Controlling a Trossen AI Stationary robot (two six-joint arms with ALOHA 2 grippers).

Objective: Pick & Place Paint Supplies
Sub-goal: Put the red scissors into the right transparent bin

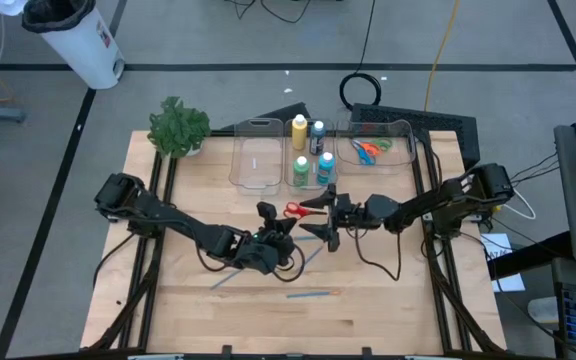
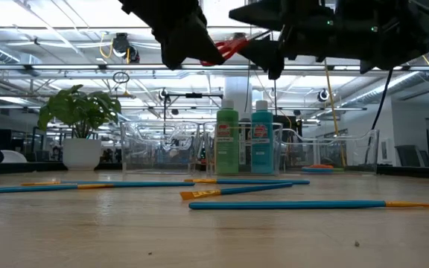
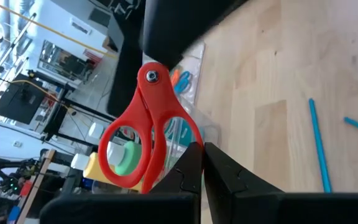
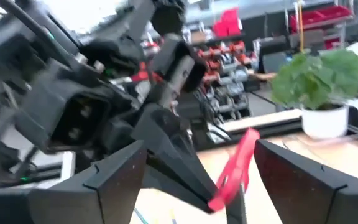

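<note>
Left tool [image 1: 273,222] clamped on red scissors [image 1: 294,210]; right tool [image 1: 326,212] wide open around blades.

On the table [image 1: 368,310], the plant [image 1: 178,127] stands at the back left corner, and three bins sit in a row along the back edge to its right: the left bin [image 1: 258,160], the middle bin [image 1: 308,178] holding the paint bottles [image 1: 309,150], and the right bin [image 1: 378,145] with scissors [image 1: 371,150] lying in it. In front of the middle bin, above the table's centre, the left end effector [image 1: 271,215] holds another pair of scissors [image 1: 296,210], with the right end effector [image 1: 326,215] just to its right. Paintbrushes [image 1: 310,295] lie on the table nearer the front edge.
</note>
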